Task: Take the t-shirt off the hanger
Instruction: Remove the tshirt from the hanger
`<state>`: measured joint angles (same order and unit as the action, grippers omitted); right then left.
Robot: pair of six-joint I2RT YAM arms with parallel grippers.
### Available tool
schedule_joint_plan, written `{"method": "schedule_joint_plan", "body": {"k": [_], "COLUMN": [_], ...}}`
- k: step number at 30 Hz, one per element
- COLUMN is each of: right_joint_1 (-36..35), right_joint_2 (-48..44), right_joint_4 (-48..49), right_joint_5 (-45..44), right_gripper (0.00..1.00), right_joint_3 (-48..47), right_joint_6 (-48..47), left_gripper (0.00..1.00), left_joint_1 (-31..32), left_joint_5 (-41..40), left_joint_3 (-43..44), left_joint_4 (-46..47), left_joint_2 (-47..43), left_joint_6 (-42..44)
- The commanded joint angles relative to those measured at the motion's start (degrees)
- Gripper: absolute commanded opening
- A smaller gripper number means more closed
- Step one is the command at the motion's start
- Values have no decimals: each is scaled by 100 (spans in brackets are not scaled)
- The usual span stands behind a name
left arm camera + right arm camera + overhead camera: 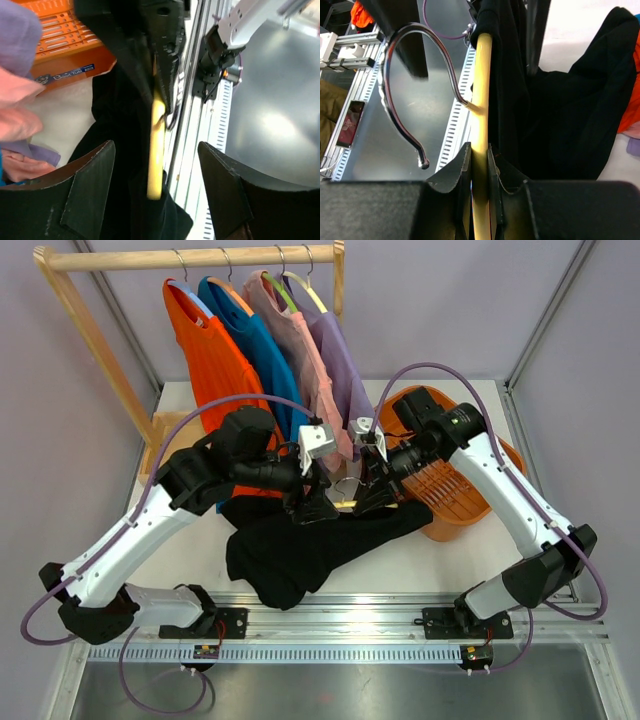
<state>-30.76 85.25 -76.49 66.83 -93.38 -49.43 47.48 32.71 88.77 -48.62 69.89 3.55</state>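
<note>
A black t-shirt [295, 552] lies crumpled on the white table, one part still draped over a yellow hanger [350, 503]. My right gripper [378, 492] is shut on the hanger's yellow bar [481, 105], just below its metal hook [395, 75]; black cloth [560, 120] hangs to the bar's right. My left gripper [312, 502] is open. In the left wrist view its gripper [156, 185] has its jaws wide apart, either side of the hanger's end [156, 150] and the black cloth [117, 150] round it, touching neither.
A wooden rack [190, 257] at the back holds orange [210, 350], blue [262, 350], pink and purple shirts on hangers. An orange basket [470, 505] stands at the right behind my right arm. A metal rail [350, 620] runs along the near edge.
</note>
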Motion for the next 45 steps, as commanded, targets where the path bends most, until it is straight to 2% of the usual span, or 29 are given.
{"method": "schedule_joint_plan", "body": {"k": [1, 4, 12, 18, 26, 30, 35, 42, 45], "right_joint_1": [-79, -88, -149, -149, -149, -149, -219, -351, -351], "right_joint_2": [79, 167, 185, 158, 167, 193, 246, 264, 246], "right_joint_4": [-138, -200, -165, -130, -243, -270, -349, -288, -297], "right_joint_5": [173, 208, 269, 322, 278, 296, 287, 217, 208], "right_gripper": [0, 0, 0, 0, 0, 0, 0, 0, 0], "right_joint_3": [-443, -540, -593, -620, -619, -611, -707, -760, -769], "right_joint_6": [4, -14, 56, 109, 4, -31, -58, 3, 3], "left_gripper": [69, 67, 43, 42, 62, 62, 59, 42, 40], "left_joint_1": [234, 331, 490, 525, 525, 525, 525, 525, 543], "left_joint_5": [-317, -484, -1108, -1162, -547, -537, -608, -687, -722], "left_joint_3": [281, 185, 79, 17, 79, 35, 105, 430, 387], "left_joint_4": [-33, 54, 274, 116, -253, -315, -288, -517, -499], "left_joint_2": [104, 148, 218, 289, 227, 157, 209, 543, 517], "left_joint_6": [505, 620, 937, 1139, 1455, 1560, 1640, 1745, 1772]}}
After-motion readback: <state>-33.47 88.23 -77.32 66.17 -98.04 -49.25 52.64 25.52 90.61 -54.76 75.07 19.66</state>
